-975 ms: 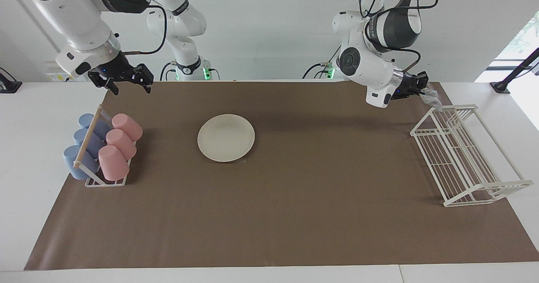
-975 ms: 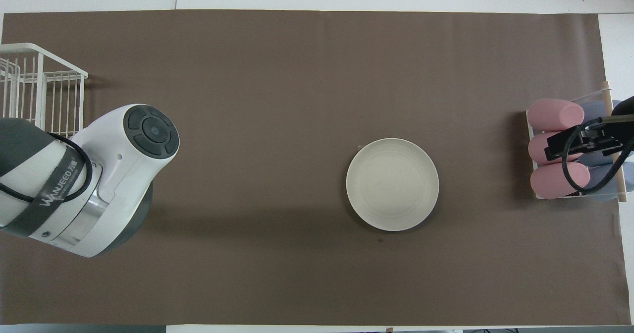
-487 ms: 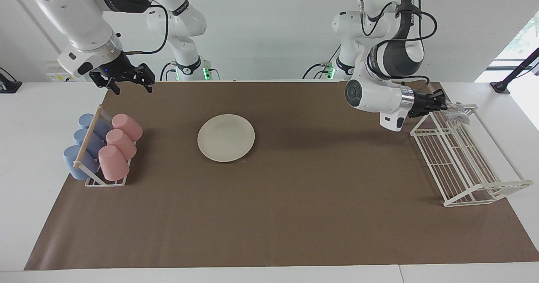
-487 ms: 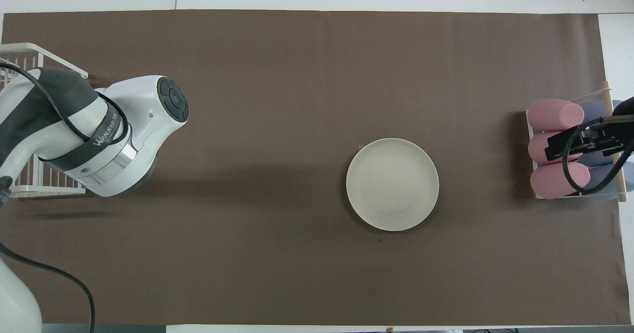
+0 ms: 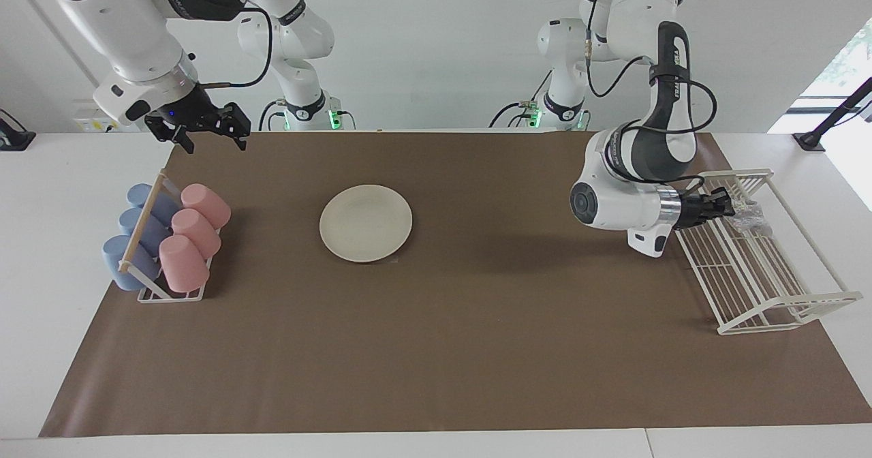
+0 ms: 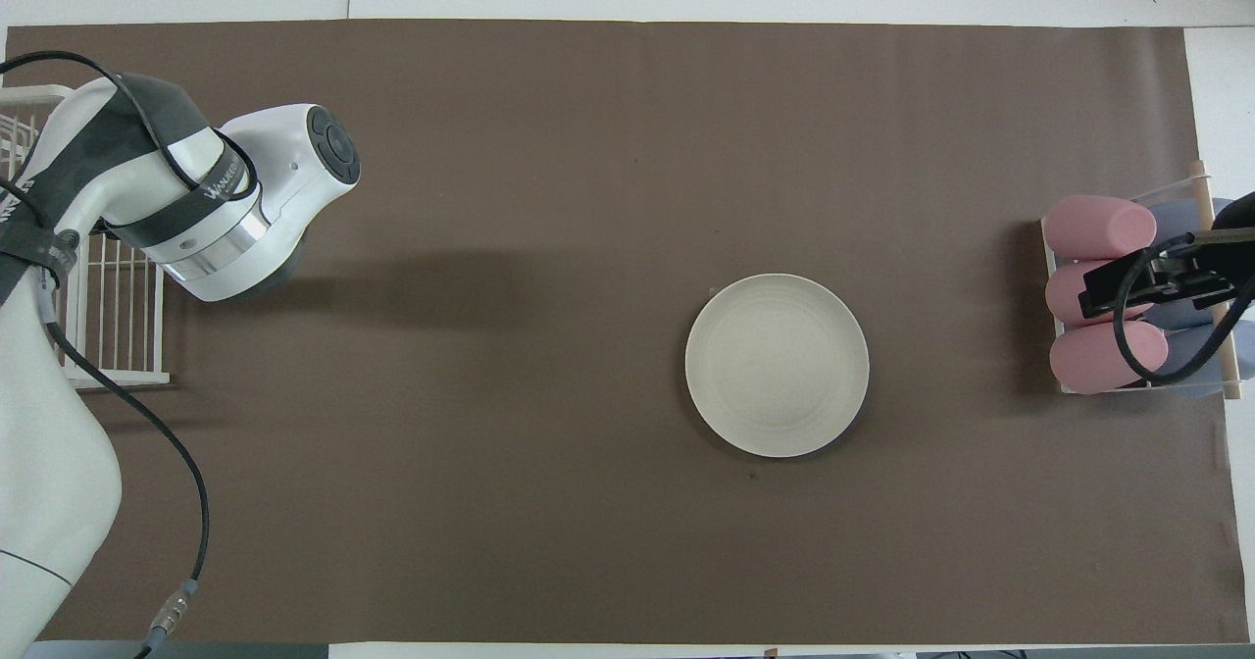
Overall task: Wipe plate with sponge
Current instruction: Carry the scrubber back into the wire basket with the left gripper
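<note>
The cream-white plate (image 5: 366,223) lies bare on the brown mat, toward the right arm's end of the table; the overhead view also shows the plate (image 6: 777,365). My left gripper (image 5: 732,210) points sideways, low over the white wire rack (image 5: 763,274), and is shut on the silvery-grey sponge (image 5: 751,221), which hangs among the rack's wires. In the overhead view the left arm's wrist hides that gripper and the sponge. My right gripper (image 5: 212,142) waits open and holds nothing, raised above the mat's corner by the cup rack.
A cup rack (image 5: 163,240) with several pink and blue cups lying in it stands at the right arm's end of the mat. The wire rack (image 6: 108,316) stands at the left arm's end. The brown mat (image 5: 477,349) covers most of the white table.
The left arm has swung lower and away from the robots, carrying the sponge from the wire rack's near corner to over the rack's inside. The right arm has not moved.
</note>
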